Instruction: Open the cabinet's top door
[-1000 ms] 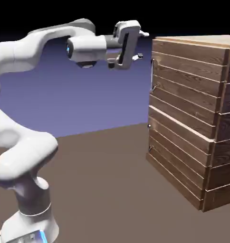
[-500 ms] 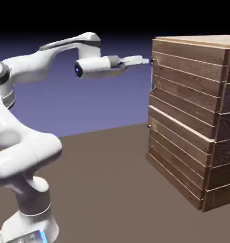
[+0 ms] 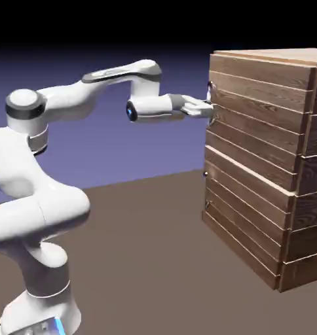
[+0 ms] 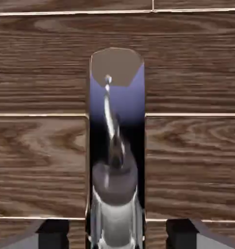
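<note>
— Since a second ago the arm has swung right, and the gripper (image 3: 210, 108) now sits at the handle (image 3: 213, 103), jaws open wide.
— Hand view?
— Handle (image 4: 111, 129) fills it, mirror-bright on dark planks.
— The top door (image 3: 256, 108)?
— Flush in the cabinet (image 3: 272, 196), far right.

Claw (image 3: 209, 108) at handle (image 3: 212, 105) on top door (image 3: 259, 108) – cabinet (image 3: 269, 209) right of arm (image 3: 69, 98).

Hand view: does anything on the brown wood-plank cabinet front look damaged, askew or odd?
Nothing damaged or askew. Only the upright shiny metal handle stands out: amid the brown planks of the top door it shows blue-violet and brown, apparently mirroring the backdrop.
</note>
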`<state>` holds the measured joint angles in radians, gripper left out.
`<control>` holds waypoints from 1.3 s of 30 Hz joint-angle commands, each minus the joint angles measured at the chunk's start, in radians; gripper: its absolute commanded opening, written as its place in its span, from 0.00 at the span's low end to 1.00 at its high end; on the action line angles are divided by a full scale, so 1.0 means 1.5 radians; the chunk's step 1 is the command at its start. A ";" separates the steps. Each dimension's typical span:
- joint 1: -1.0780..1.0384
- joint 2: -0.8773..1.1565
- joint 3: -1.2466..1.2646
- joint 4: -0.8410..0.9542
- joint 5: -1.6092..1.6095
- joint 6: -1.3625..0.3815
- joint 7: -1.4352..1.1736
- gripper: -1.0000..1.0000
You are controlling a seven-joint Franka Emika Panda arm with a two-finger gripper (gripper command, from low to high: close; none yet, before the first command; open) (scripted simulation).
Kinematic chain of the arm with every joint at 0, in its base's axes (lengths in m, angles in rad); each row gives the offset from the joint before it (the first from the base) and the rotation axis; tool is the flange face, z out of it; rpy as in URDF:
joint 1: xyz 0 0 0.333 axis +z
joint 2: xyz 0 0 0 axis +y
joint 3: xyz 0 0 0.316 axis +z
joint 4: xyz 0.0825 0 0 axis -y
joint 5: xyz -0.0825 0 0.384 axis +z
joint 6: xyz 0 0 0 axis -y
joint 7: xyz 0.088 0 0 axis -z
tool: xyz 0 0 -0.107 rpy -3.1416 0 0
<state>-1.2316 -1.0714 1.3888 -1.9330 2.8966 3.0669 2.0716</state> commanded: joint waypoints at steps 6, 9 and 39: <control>0.143 0.044 -0.077 -0.139 0.000 -0.094 -0.071 0.00; 0.215 0.074 -0.123 -0.196 0.001 -0.129 -0.118 0.00; 0.774 -0.079 -0.765 -0.676 -0.595 -0.458 0.003 0.00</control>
<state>-0.0703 -1.1902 0.2412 -2.9475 2.0047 2.3815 2.0756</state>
